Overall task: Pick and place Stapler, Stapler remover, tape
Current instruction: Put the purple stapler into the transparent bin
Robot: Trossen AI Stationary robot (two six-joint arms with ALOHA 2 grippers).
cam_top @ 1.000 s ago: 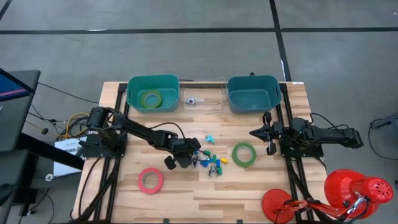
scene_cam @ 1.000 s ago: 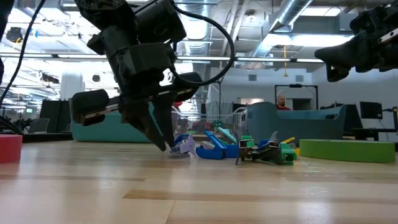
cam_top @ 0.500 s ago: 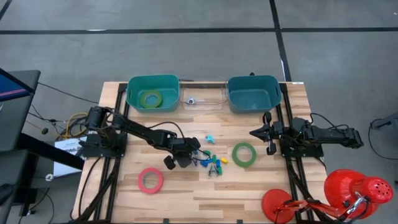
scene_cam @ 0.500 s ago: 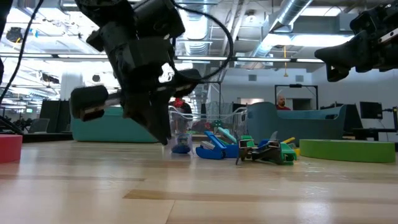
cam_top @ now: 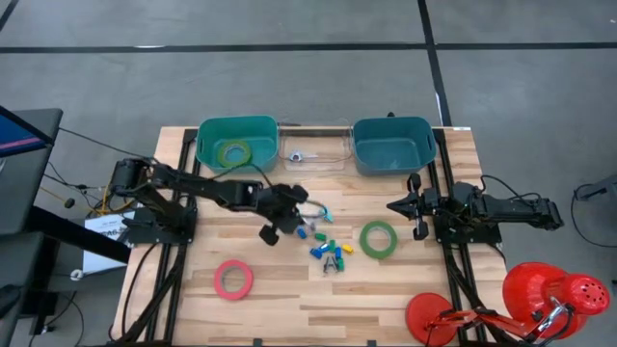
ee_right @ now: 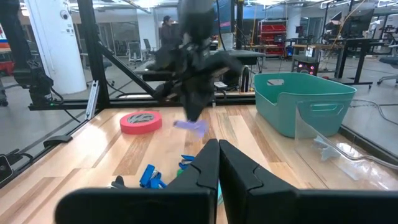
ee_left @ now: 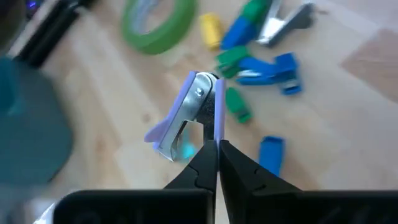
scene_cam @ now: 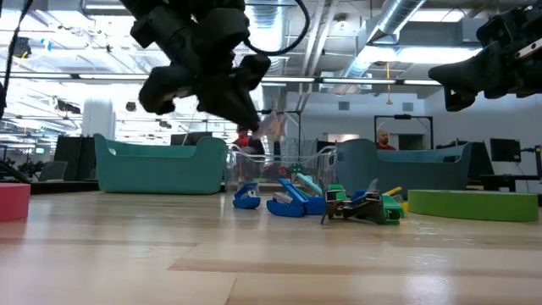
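Note:
My left gripper (ee_left: pixel 216 148) hangs over the table's middle, shut on a lavender staple remover (ee_left: pixel 189 115) that is lifted above the wood (scene_cam: pixel 271 127). Below it lies a pile of small blue and green staplers and removers (cam_top: pixel 328 249), with one blue piece (scene_cam: pixel 246 197) apart from it. One green tape roll (cam_top: pixel 379 239) and a pinkish red one (cam_top: pixel 233 280) lie flat on the table. Another green roll (cam_top: pixel 232 152) lies in the left teal bin. My right gripper (cam_top: pixel 395 205) waits shut at the right edge. My left gripper pinches the staple remover by the edge of its lavender shell (ee_left: pixel 216 121) between its two fingertips. The fingers slant down from the table's left side. The remover sticks out ahead of them, its metal claws (ee_left: pixel 180 130) showing, lifted clear of the table.
Along the far edge stand the left teal bin (cam_top: pixel 204 145), a clear tray (cam_top: pixel 333 154) with a small piece inside, and the right teal bin (cam_top: pixel 391 145). A red lamp (cam_top: pixel 554 294) sits at the near right corner. Bare wood lies along the near edge.
My left gripper has closed on the lavender staple remover in the pile, then risen and swung toward the far edge. The remover has been lifted clear of the table. The blue piece beside it has stayed on the wood.

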